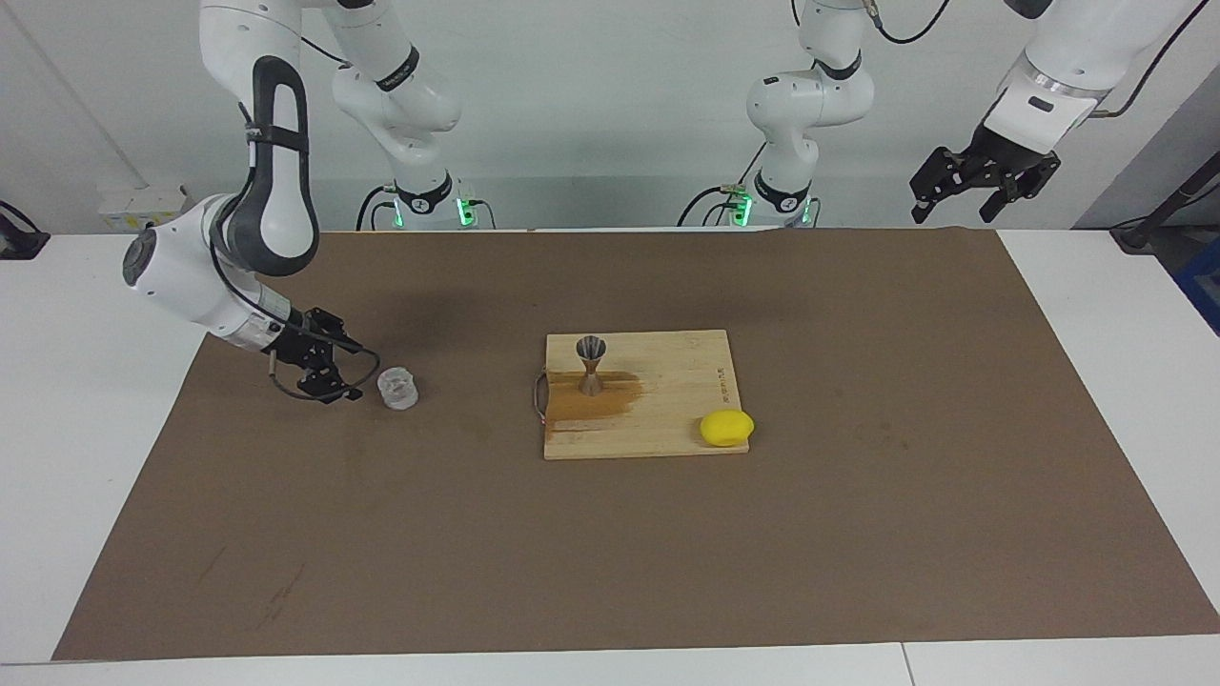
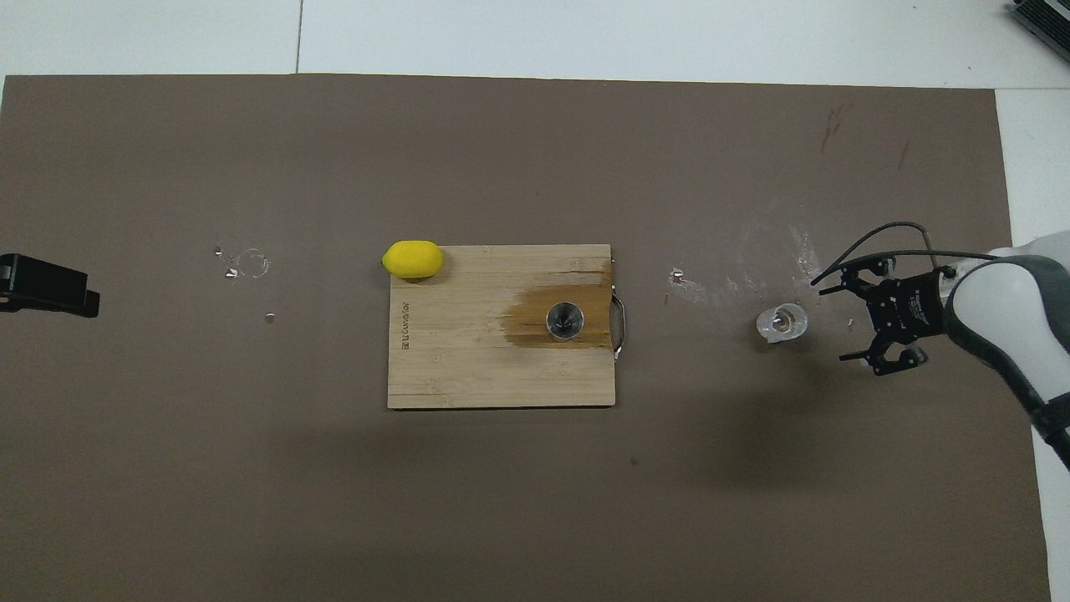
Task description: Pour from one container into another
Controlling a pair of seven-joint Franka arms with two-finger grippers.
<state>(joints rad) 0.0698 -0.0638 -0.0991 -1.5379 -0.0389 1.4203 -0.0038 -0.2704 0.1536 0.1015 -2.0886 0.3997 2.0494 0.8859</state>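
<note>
The clear glass cup (image 1: 398,389) (image 2: 782,324) stands upright and alone on the brown mat, toward the right arm's end of the table. My right gripper (image 1: 349,373) (image 2: 836,323) is open just beside it, low over the mat, with a small gap to the cup and nothing between its fingers. The metal jigger (image 1: 591,365) (image 2: 565,321) stands upright on the wooden cutting board (image 1: 667,381) (image 2: 468,368), in a dark wet patch. My left gripper (image 1: 982,181) (image 2: 46,288) waits open, raised at the left arm's end of the table.
A yellow lemon (image 1: 726,428) (image 2: 413,259) lies at the board's corner farther from the robots. The board has a metal handle (image 2: 619,324) on the side toward the cup. Droplets and smears mark the mat (image 2: 710,288) between board and cup.
</note>
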